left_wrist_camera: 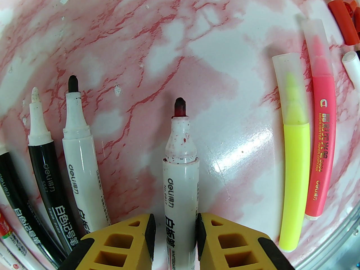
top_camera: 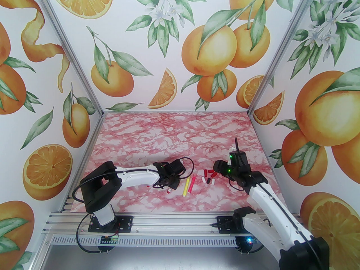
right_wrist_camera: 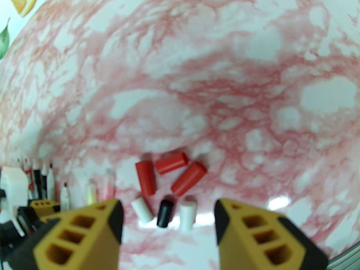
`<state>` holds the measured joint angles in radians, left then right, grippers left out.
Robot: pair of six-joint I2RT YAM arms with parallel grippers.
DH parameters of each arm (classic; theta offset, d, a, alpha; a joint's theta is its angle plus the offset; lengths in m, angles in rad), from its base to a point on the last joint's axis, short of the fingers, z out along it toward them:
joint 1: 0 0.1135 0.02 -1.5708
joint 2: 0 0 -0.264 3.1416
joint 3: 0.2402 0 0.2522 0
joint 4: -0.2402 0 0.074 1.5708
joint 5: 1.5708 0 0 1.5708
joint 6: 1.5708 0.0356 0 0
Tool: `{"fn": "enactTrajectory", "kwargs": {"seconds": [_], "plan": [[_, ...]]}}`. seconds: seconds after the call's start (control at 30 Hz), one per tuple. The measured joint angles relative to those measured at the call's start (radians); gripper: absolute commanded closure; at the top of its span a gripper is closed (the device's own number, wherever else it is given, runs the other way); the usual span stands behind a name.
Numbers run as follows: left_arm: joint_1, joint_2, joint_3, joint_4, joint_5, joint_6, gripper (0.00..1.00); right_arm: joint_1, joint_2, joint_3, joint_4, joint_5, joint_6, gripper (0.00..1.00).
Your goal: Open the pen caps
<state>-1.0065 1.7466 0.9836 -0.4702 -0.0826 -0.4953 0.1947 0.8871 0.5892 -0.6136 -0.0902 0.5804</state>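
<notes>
Right end effector (right_wrist_camera: pixel 168 215) close beside the loose pen caps (right_wrist_camera: pixel 146 177)

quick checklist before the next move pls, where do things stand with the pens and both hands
1. Red-tipped marker uncapped: ok, tip bare.
2. Left hand clear of that marker: not ok, it straddles it, with a gap at one pad.
3. Right hand open and empty: ok.
4. Right hand over the loose caps: ok.
5. Yellow highlighter uncapped: not ok, cap on.
6. Pink highlighter uncapped: not ok, cap on.
</notes>
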Motion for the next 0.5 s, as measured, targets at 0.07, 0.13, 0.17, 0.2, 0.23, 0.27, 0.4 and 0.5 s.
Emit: {"fn": "enactTrajectory", "kwargs": {"seconds": [0.07, 0.13, 0.17, 0.2, 0.23, 0.27, 0.4, 0.5], "plan": [[-0.002, -0.004, 0.000, -0.010, -0.018, 0.000, 0.67, 0.000, -0.010, 0.000, 0.000, -0.016, -0.003, 0.40], [-0.007, -0.011, 0.004, -0.032, -0.037, 0.000, 0.64, 0.009, -0.018, 0.000, 0.000, -0.029, -0.005, 0.40], [-0.011, -0.018, 0.010, -0.045, -0.049, 0.000, 0.62, 0.018, -0.022, 0.000, 0.000, -0.033, -0.006, 0.40], [-0.016, -0.023, 0.016, -0.057, -0.058, 0.002, 0.60, 0.031, -0.027, 0.000, 0.000, -0.035, -0.006, 0.39], [-0.024, -0.032, 0.026, -0.067, -0.067, 0.003, 0.60, 0.045, -0.031, 0.000, 0.000, -0.037, -0.006, 0.39], [-0.035, -0.043, 0.040, -0.081, -0.075, 0.003, 0.60, 0.062, -0.037, 0.000, 0.000, -0.038, -0.006, 0.39], [-0.069, -0.086, 0.088, -0.105, -0.085, 0.004, 0.57, 0.110, -0.045, 0.011, -0.005, -0.037, -0.006, 0.39], [-0.080, -0.097, 0.115, -0.102, -0.062, 0.004, 0.56, 0.128, -0.045, 0.023, -0.004, -0.037, -0.006, 0.39]]}}
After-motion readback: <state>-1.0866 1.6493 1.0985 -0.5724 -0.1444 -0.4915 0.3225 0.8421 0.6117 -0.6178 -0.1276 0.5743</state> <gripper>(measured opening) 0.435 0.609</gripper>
